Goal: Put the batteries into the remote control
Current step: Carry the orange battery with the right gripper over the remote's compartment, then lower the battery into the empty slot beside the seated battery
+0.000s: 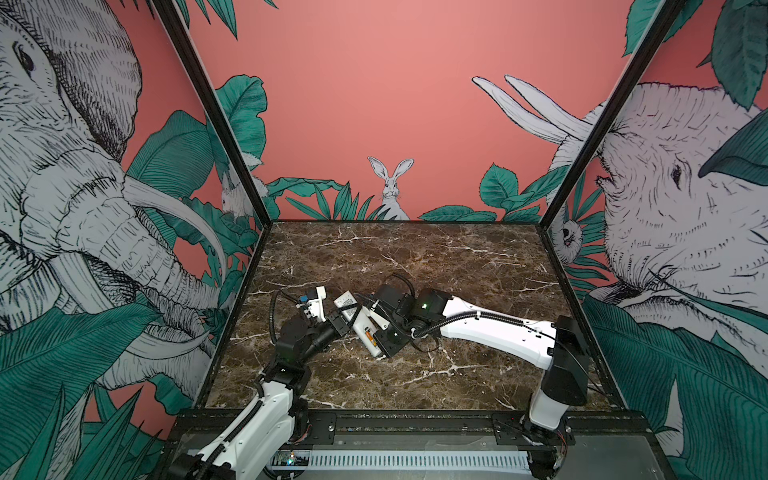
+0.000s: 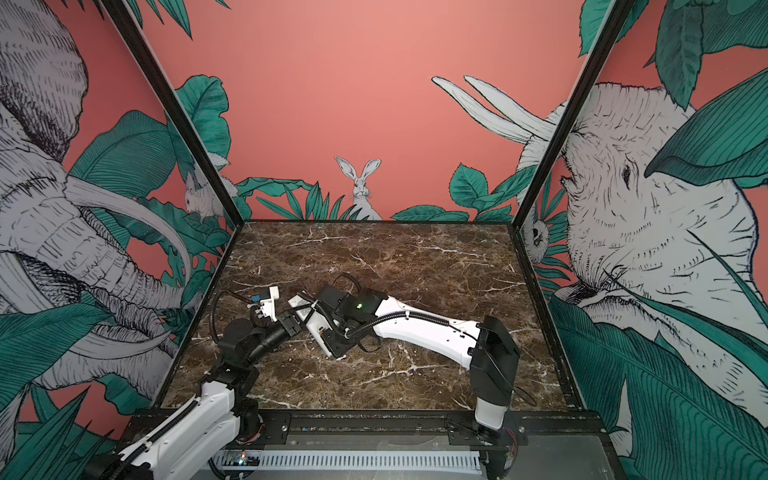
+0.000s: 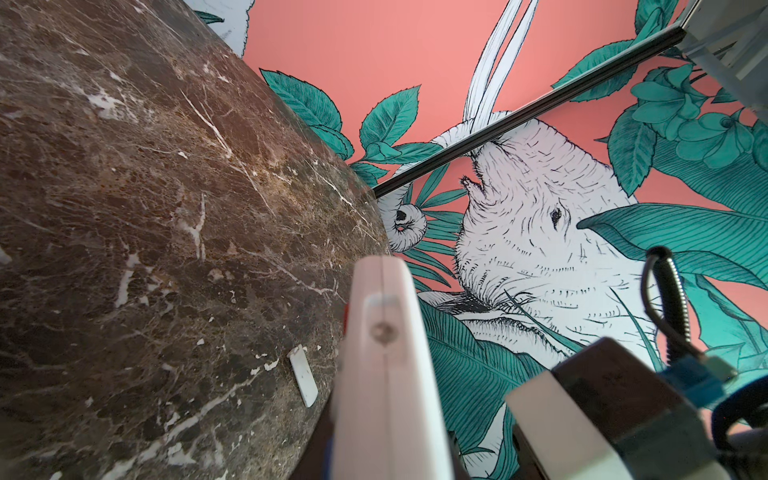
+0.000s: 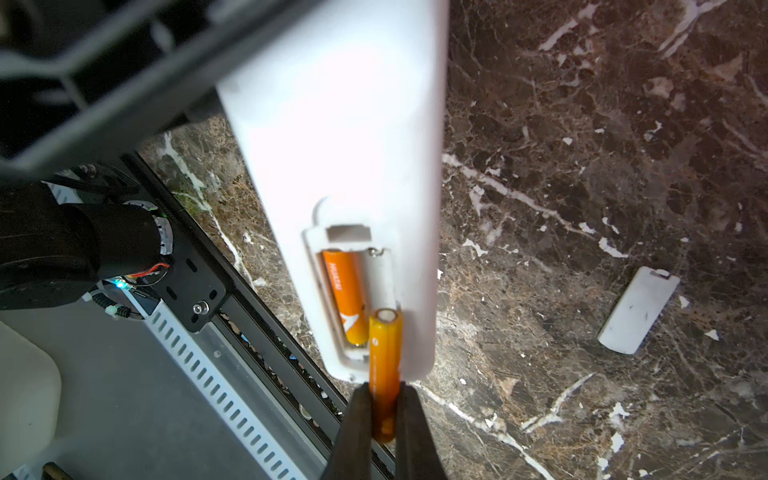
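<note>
first battery (image 4: 343, 291) seated in the remote control (image 4: 332, 124) clamped by left fingers (image 1: 340, 328); right fingers (image 4: 353, 428) pinch second battery (image 4: 385, 353) at empty slot (image 4: 382, 278), lower centre.

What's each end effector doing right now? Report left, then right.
Left end effector: closed, holding the remote control.
Right end effector: closed on an orange battery, with the battery's tip at the remote's empty slot.
</note>
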Tool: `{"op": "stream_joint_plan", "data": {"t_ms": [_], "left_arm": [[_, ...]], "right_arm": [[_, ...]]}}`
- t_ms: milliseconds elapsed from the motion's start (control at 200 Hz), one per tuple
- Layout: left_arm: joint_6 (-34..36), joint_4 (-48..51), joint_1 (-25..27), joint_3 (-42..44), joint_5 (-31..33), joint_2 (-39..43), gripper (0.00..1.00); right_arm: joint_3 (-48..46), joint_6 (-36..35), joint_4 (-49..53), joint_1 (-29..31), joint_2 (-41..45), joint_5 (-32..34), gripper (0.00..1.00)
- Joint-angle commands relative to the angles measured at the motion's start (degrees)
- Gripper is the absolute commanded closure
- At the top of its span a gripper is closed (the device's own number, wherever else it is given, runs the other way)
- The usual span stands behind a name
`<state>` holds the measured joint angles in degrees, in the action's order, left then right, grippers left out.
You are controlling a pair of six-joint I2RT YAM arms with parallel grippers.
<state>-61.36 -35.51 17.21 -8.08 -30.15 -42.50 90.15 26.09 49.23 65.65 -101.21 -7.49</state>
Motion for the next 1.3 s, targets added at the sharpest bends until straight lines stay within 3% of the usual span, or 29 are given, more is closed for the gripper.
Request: {"op": "stream_joint_plan", "data": {"t_ms": [0, 1295], "left_arm": [[-1.56, -3.51, 0.28, 0.88, 0.04, 0.97, 1.00], [-2.77, -3.23, 0.65, 1.48, 0.62, 2.43, 1.00]], "right_arm": [[1.64, -0.95, 1.49, 0.36, -0.82, 1.47, 1.00], [4.68, -1.30, 1.54, 0.36, -3.37, 3.25, 0.97]]}}
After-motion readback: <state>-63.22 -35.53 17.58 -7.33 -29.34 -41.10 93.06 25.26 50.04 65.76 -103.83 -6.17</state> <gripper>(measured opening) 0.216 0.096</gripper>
